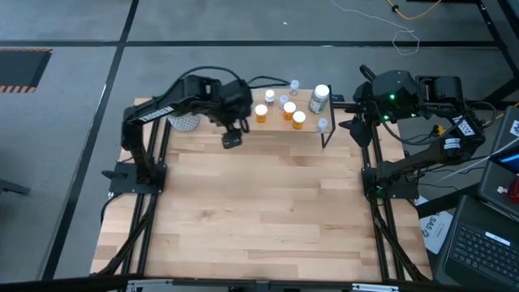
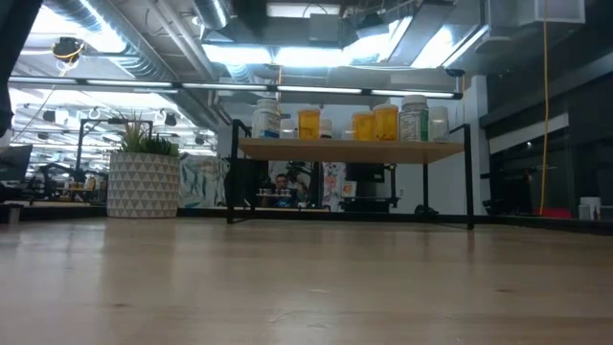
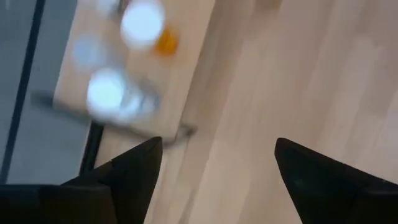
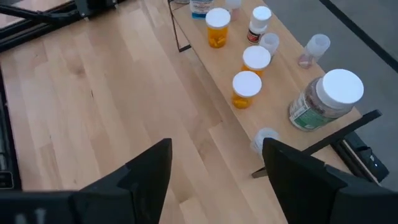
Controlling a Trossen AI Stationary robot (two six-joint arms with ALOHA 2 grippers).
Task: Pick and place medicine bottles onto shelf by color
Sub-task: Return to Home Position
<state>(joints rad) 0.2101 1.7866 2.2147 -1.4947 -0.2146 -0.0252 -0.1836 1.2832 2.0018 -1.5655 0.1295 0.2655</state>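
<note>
High view: three orange bottles (image 1: 289,110) stand upright and capped on the shelf (image 1: 274,128), which sits at the far edge of the table (image 1: 268,211). A big green bottle (image 1: 319,99) stands toward the shelf's right end, near its back edge. Small white bottles (image 1: 270,97) and clear vials (image 1: 293,84) stand among and behind the orange ones, with one more vial at the right front corner.

The low view shows them in a row along the board. A white-and-blue bottle (image 2: 266,119) is at the left end, the orange ones are in the middle, and the green one is toward the right beside a pale one.

The left gripper (image 1: 233,139) hangs above the table just in front of the shelf's left end, its jaws spread and holding nothing. Its wrist view shows that end of the shelf, blurred, beyond the fingertips. The right gripper (image 1: 347,116) hangs just off the shelf's right end, near the table's far right corner, with its jaws also spread and empty. The right wrist view looks along the shelf from the green bottle to the white-and-blue one at the far end.

A plant (image 1: 185,122) in a white patterned pot stands on the table left of the shelf, close under the left arm. In the low view it stands well apart from the shelf's black legs.
</note>
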